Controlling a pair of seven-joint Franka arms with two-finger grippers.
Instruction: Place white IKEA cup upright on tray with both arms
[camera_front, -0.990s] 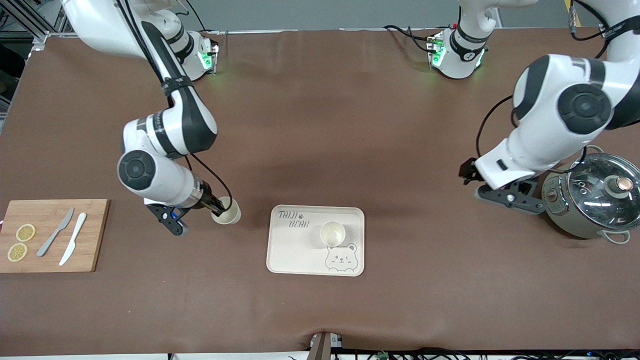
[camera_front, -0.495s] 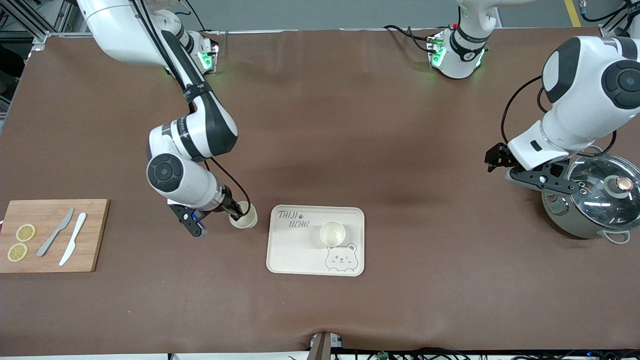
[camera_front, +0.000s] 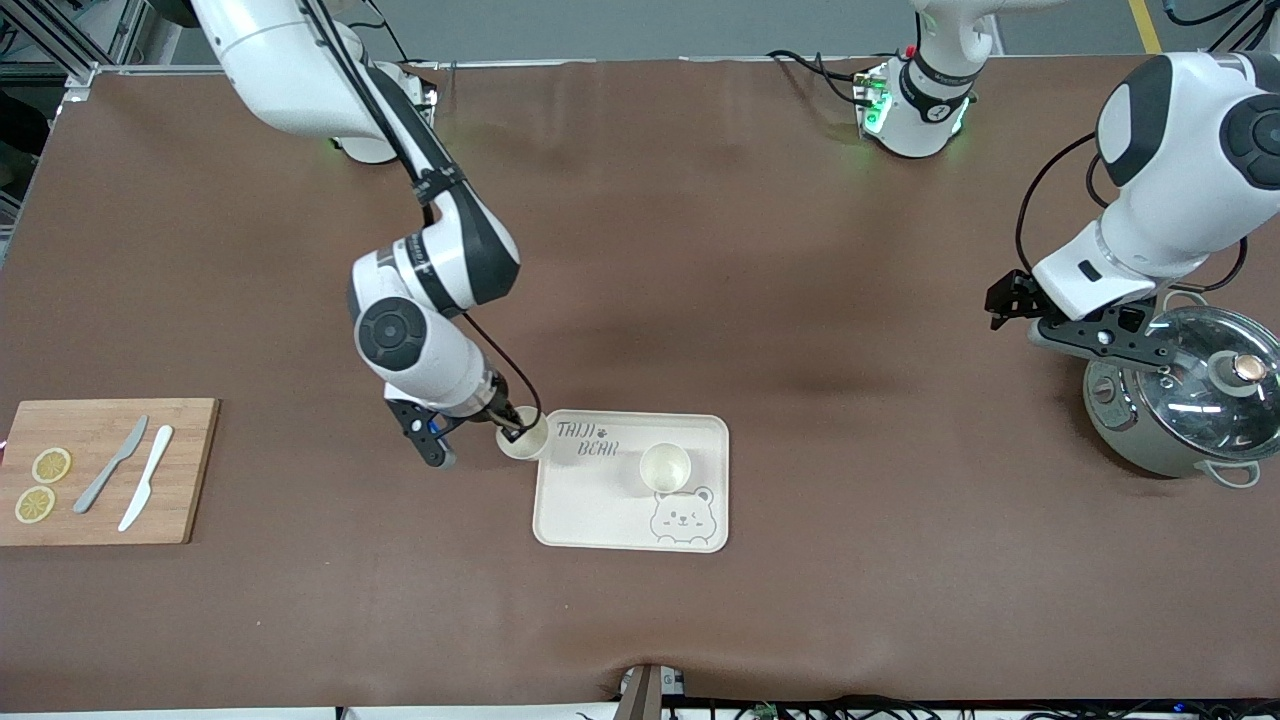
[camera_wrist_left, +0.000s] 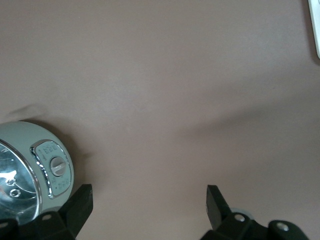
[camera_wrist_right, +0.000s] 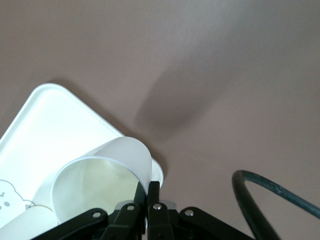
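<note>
White cup (camera_front: 523, 435): thin-walled, looks light, crushable | right hand (camera_front: 513, 428) pinched on rim, over tray (camera_front: 600, 510) edge | left hand (camera_front: 1010, 300) apart, waiting near pot (camera_front: 1180, 410)

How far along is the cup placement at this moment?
Done: one white cup stands upright on the tray. In hand: the right gripper is shut on a second white cup's rim, over the tray's edge. Left: set it down. The left gripper waits open beside the pot.
</note>
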